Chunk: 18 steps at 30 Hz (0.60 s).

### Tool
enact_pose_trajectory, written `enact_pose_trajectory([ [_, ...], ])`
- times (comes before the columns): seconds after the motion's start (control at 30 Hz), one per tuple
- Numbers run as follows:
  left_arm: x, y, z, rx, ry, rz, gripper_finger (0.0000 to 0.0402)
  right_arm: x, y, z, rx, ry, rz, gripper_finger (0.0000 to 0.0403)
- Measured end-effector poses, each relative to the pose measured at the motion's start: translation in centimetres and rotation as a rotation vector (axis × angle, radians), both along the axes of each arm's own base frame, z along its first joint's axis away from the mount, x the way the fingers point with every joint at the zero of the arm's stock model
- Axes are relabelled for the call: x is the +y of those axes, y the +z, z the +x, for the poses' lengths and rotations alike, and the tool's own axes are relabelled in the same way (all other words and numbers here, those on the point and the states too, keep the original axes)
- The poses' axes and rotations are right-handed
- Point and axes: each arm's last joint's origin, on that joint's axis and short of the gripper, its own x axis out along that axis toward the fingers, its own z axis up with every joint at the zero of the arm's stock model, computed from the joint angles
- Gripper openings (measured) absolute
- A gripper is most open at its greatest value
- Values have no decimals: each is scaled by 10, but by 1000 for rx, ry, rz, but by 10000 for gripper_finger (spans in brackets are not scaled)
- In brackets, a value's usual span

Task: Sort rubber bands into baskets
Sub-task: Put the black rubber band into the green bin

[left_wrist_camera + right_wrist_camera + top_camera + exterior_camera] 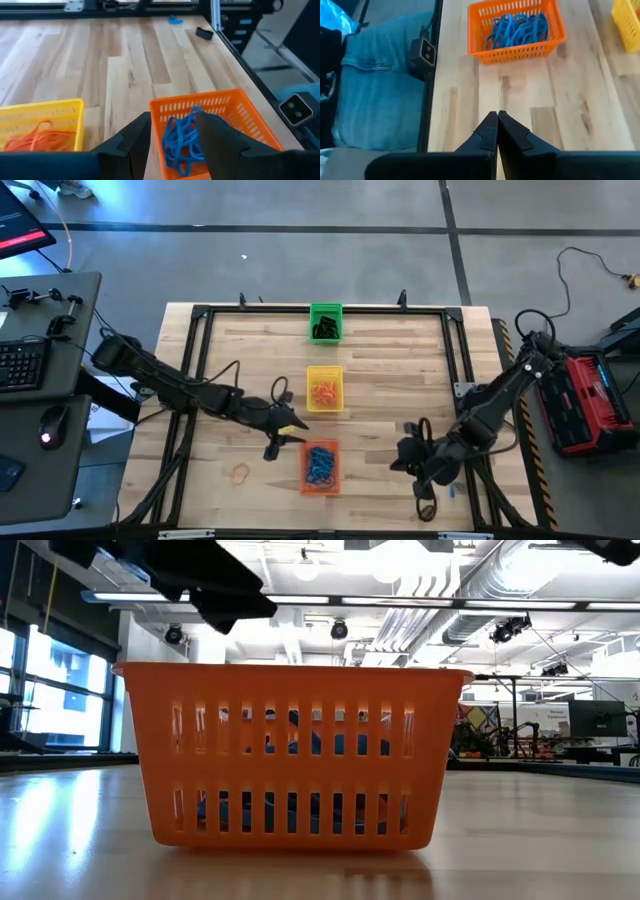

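Note:
Three baskets stand in a row down the table's middle: the green basket [325, 322] with black bands at the far edge, the yellow basket [324, 388] with orange bands [42, 135], and the orange basket [320, 467] with blue bands [182, 137] nearest. A loose orange band [240, 473] lies on the table left of the orange basket. My left gripper [297, 435] is open and empty above the orange basket's far left rim [172, 135]. My right gripper [398, 458] is shut and empty [497, 131], well above the table right of the orange basket [516, 27].
A small blue band [174, 20] and a small dark thing [203, 33] lie near the table's near right corner. The black frame rail [432, 60] runs along the near edge, with a person's jeans-clad leg [380, 85] beyond it. The orange basket fills the low view [290, 755].

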Motion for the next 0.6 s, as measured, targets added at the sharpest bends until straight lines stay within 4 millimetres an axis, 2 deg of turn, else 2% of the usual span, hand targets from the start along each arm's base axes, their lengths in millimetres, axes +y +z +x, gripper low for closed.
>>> enact_pose_trajectory([
  [0.13, 3, -9, -6, -33, 23, -17, 152, 4, -3, -2, 22, -19, 22, 12],
  [0.3, 4, -15, -10, -59, 31, -44, 152, 12, -13, -1, 62, 21, -3, 47],
  [0.43, 4, -15, -10, -56, 32, -44, 152, 22, -26, 0, 105, 74, -38, 68],
  [0.6, 4, -16, -11, -54, 31, -43, 152, 38, -48, -2, 218, 119, -27, 74],
])
